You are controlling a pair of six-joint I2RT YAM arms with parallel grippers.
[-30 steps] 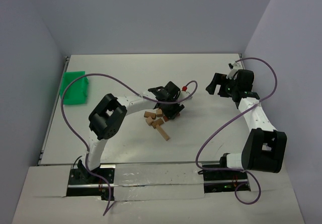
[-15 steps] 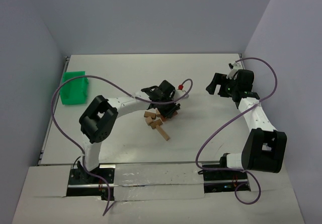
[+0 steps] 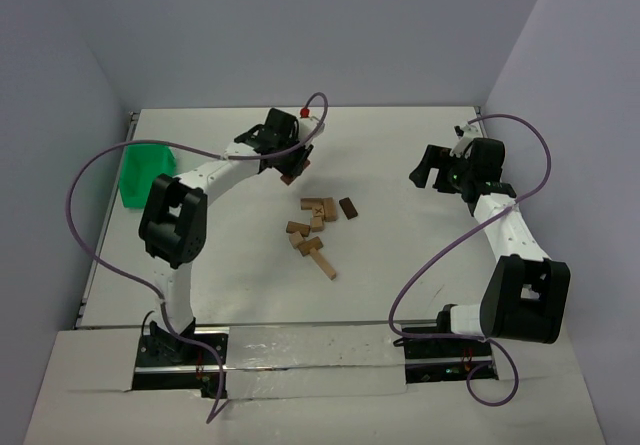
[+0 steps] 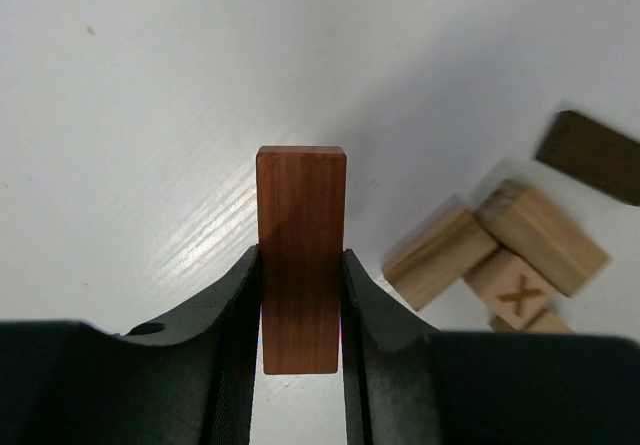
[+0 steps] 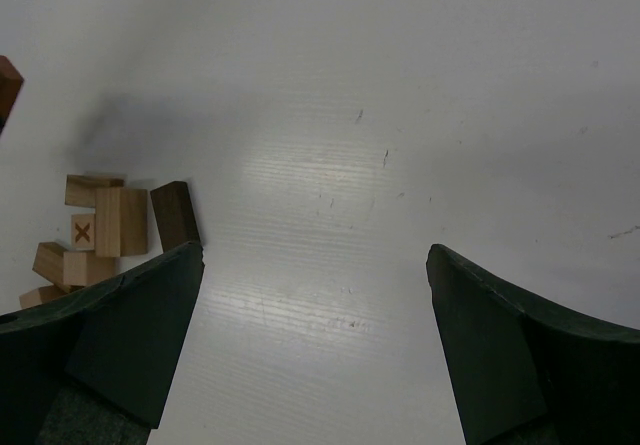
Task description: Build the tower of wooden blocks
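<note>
Left gripper (image 4: 300,261) is clamped on a reddish-brown wooden bar (image 4: 300,205). One finger presses each long side, and the bar's far end juts out past the fingertips. From above, that gripper (image 3: 290,165) sits beyond the light-tan wooden cube marked with an X (image 3: 318,207) and off to its left, well apart from it. Whether the bar's end touches the white table (image 3: 400,145), I can't tell.

The X cube lies in a loose, flat cluster of light-tan wooden blocks (image 3: 310,233) out on the table. Tan bars press against it on its far side (image 4: 540,235) and its right side, and more tan pieces trail from it towards the arm bases. The last of them is a long tan bar (image 3: 322,262) lying at an angle, nearest the bases. Just to the X cube's right, one tan block between them, lies a dark brown flat wooden block (image 3: 348,208), apart from the tan ones by a sliver.

Right gripper (image 3: 420,170) hangs well to the right of the X cube and a little beyond it. Its fingers are spread wide (image 5: 315,295) with only bare table between them. In its own view the X cube (image 5: 82,232) and the dark brown block (image 5: 176,215) sit off by the left finger (image 5: 140,335).

A green plastic tray (image 3: 140,177) sits far to the X cube's left, at the table's edge.
</note>
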